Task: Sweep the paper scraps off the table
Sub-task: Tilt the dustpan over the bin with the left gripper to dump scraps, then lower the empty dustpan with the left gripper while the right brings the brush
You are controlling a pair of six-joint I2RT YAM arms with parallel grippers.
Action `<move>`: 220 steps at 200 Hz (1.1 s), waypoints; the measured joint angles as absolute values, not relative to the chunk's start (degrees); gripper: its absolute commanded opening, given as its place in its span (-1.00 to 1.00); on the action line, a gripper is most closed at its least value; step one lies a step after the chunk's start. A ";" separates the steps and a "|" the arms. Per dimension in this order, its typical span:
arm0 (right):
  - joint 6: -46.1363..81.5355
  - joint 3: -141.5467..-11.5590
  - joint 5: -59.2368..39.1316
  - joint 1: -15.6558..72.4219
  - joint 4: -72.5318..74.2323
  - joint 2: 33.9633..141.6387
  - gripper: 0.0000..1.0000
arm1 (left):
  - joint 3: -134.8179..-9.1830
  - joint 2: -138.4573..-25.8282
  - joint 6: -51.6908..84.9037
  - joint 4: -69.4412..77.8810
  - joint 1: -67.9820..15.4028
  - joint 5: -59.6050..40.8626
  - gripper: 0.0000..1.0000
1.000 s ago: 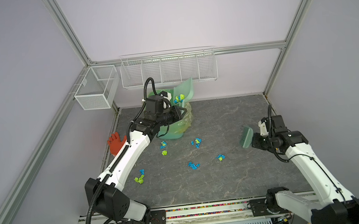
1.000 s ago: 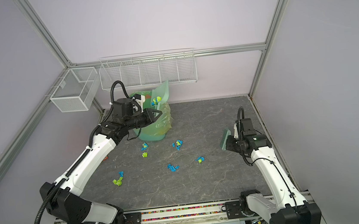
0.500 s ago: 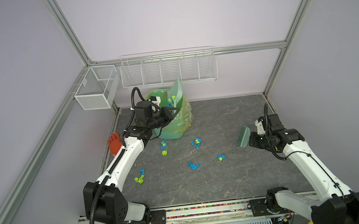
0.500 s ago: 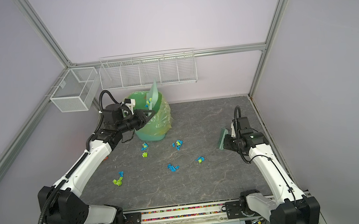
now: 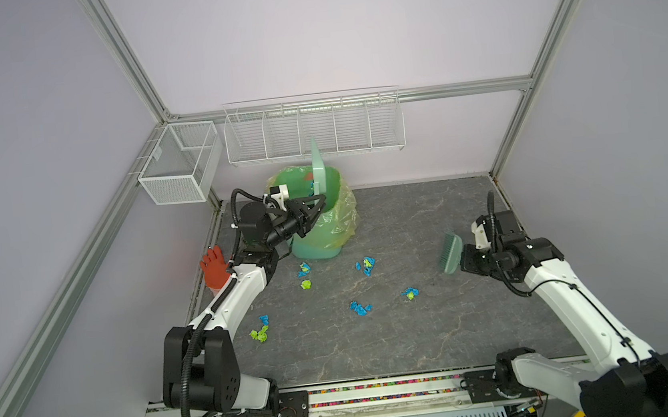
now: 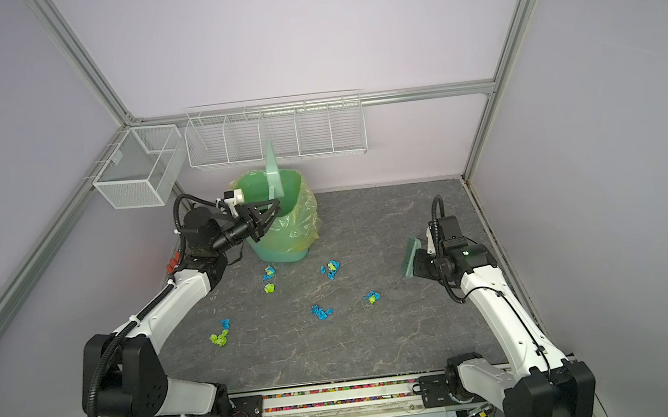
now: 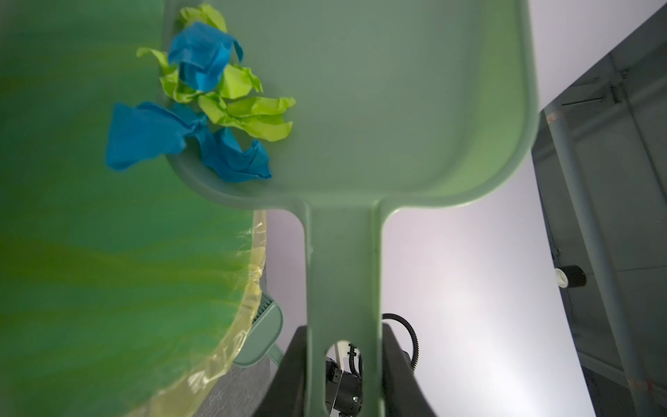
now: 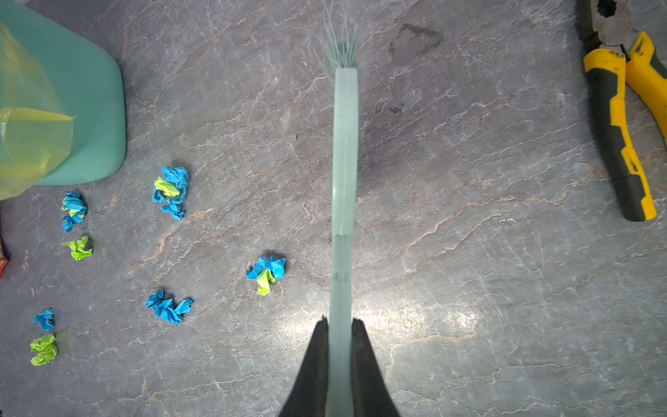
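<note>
My left arm has drawn back and rolled the dustpan [image 5: 317, 168] from a slant onto its edge. It now stands nearly upright over the mouth of the green bin [image 5: 315, 247]. My left gripper [image 5: 320, 199] pinches the dustpan's handle between its fingers. In the left wrist view a clump of blue and lime paper scraps [image 7: 216, 108] lies against the pan's side wall, with one blue piece hanging over the rim above the bin's inside.

My right gripper [image 8: 340, 323] is clamped on the handle of the brush [image 8: 344, 144], out over the right part of the table [image 5: 419, 335]. Seven more wads lie loose on the table between bin and brush, none touching the bristles. Yellow-handled pliers [image 8: 613, 144] lie beyond the brush.
</note>
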State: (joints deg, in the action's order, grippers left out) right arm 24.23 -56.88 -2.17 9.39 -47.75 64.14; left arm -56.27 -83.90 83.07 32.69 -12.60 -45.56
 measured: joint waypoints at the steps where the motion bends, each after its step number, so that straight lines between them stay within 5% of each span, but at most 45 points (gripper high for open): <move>1: 24.23 -56.95 -2.15 9.41 -47.77 64.18 -0.86 | -56.18 -84.01 83.42 33.19 -12.56 -45.56 -1.00; 51: 24.56 -58.98 -1.34 10.52 -47.64 65.84 -0.86 | -52.25 -96.36 106.72 67.72 -10.96 -45.28 -1.00; 118: 25.80 -59.05 -0.47 12.34 -47.64 66.54 -0.86 | -52.01 -97.49 113.38 75.99 -10.87 -46.48 -1.00; 177: 26.76 -59.07 -0.19 13.63 -47.00 67.33 -0.86 | -52.14 -90.65 104.25 62.85 -10.87 -49.39 -1.00; 220: 27.29 -59.20 -0.01 14.28 -46.72 67.64 -0.86 | -57.60 -79.24 80.42 30.57 -10.92 -49.98 -1.00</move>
State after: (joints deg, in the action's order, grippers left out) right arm 27.29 -59.20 -0.01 14.28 -46.72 67.64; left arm -57.60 -79.24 80.42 30.57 -10.92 -49.98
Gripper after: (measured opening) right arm 0.109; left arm 0.246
